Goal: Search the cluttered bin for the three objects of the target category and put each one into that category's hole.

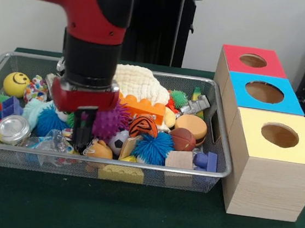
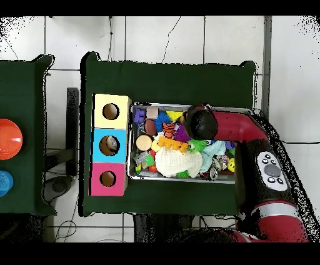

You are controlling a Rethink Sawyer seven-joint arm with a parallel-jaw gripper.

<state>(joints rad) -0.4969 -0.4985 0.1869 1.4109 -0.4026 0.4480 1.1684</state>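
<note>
Purple spiky ball (image 1: 109, 121) sits in the wire bin (image 1: 218, 121) just beside the lowered gripper (image 1: 82, 133), whose jaws' state I cannot tell.

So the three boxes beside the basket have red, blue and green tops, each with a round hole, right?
Not quite: there is no green top. The front view shows the boxes topped red, blue and yellow; each does have a round hole, and they stand beside the basket.
</note>
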